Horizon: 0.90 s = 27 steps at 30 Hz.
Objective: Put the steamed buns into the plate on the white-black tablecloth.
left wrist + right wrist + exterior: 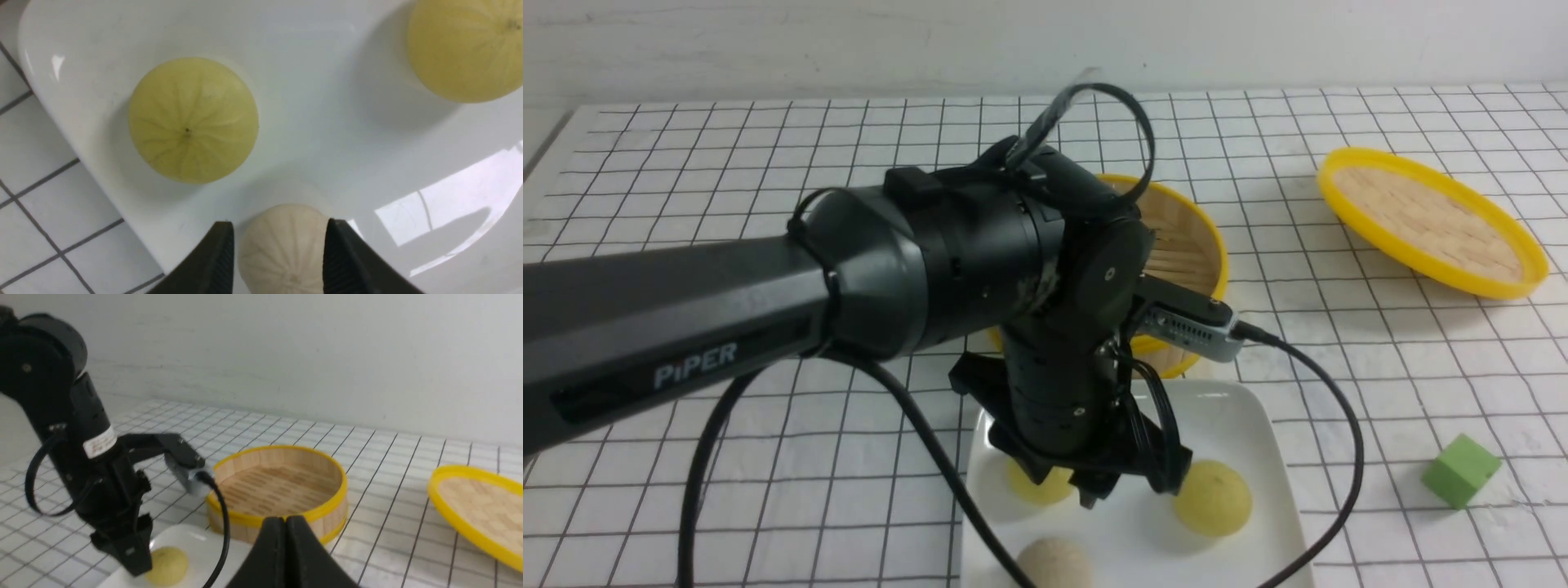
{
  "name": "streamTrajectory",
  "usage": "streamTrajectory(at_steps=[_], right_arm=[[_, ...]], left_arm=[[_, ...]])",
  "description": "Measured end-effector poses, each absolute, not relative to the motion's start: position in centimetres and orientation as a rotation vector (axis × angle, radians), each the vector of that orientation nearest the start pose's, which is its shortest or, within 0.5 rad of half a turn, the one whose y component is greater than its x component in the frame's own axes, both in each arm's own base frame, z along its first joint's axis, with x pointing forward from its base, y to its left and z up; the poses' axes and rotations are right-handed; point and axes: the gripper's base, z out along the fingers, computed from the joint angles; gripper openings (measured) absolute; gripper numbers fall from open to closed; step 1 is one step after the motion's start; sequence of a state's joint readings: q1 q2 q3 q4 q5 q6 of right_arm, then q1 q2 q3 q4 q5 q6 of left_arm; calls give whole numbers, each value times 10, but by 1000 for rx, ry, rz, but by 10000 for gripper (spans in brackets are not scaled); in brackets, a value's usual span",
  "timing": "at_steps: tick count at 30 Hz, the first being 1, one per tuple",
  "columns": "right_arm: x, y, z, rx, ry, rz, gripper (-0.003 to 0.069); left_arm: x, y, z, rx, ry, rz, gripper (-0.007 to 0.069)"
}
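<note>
All three steamed buns lie in the white square plate [1241, 408] on the white-black tablecloth [768, 147]. One yellow-green bun [1213, 498] lies toward the right side of the plate. The other yellow-green bun [1037, 483] is half hidden behind my left gripper [1127, 490]. The beige bun [1054, 563] lies at the near edge. In the left wrist view the beige bun [286, 249] shows between the spread fingers [220, 257] of the left gripper [280, 224], which is open above the plate [327, 122]. My right gripper [286, 522] is shut and empty, out of the front view.
The empty bamboo steamer basket [1184, 245] stands just behind the plate. Its yellow-rimmed lid [1429, 220] lies at the back right. A green cube [1460, 469] sits on the cloth to the right of the plate. The left arm's cable [1331, 425] loops over the plate's right side.
</note>
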<state>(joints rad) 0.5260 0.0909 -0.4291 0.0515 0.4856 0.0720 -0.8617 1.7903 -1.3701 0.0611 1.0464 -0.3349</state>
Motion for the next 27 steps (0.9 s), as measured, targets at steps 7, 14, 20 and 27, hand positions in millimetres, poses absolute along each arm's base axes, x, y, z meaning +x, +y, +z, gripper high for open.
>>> streamTrajectory(at_steps=[7, 14, 20, 27], right_arm=[[25, 21, 301, -398, 1651, 531, -14], [25, 21, 302, -392, 1640, 540, -10], [25, 22, 302, -392, 1640, 540, -8], [25, 22, 302, -392, 1640, 540, -5]], left_arm=[[238, -271, 240, 805, 2840, -90, 237], [238, -271, 240, 804, 2840, -92, 179], [238, -270, 239, 807, 2851, -79, 33], [238, -269, 239, 813, 2853, -62, 2]])
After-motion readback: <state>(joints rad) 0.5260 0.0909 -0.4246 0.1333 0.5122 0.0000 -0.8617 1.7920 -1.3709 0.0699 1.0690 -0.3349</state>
